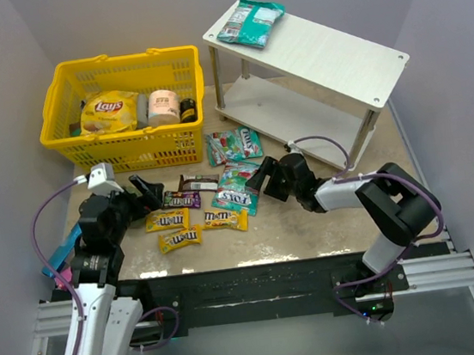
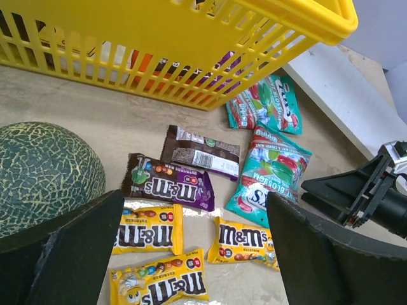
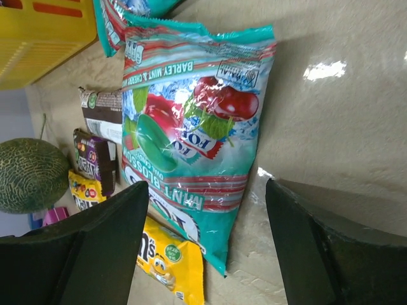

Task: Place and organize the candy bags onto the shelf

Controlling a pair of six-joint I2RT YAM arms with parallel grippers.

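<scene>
One teal candy bag (image 1: 251, 22) lies on the top board of the white shelf (image 1: 335, 57). Two more teal candy bags (image 1: 234, 145) (image 1: 237, 188) lie flat on the table. My right gripper (image 1: 259, 179) is low over the nearer one, the Fox's bag (image 3: 191, 121). Its jaws are open and straddle that bag's lower end (image 3: 206, 190). My left gripper (image 2: 195, 197) hovers open above the small packets: three yellow M&M's (image 2: 147, 236) (image 2: 245, 241) (image 2: 159, 279), a purple one (image 2: 168, 183) and a brown one (image 2: 202, 151). It holds nothing.
A yellow basket (image 1: 127, 57) at the back left holds a Lay's bag (image 1: 109, 111) and jars. A green melon (image 2: 44, 171) sits left of the packets. A flat blue packet (image 1: 60, 251) lies by the left arm. The shelf's lower board (image 1: 285, 107) is bare.
</scene>
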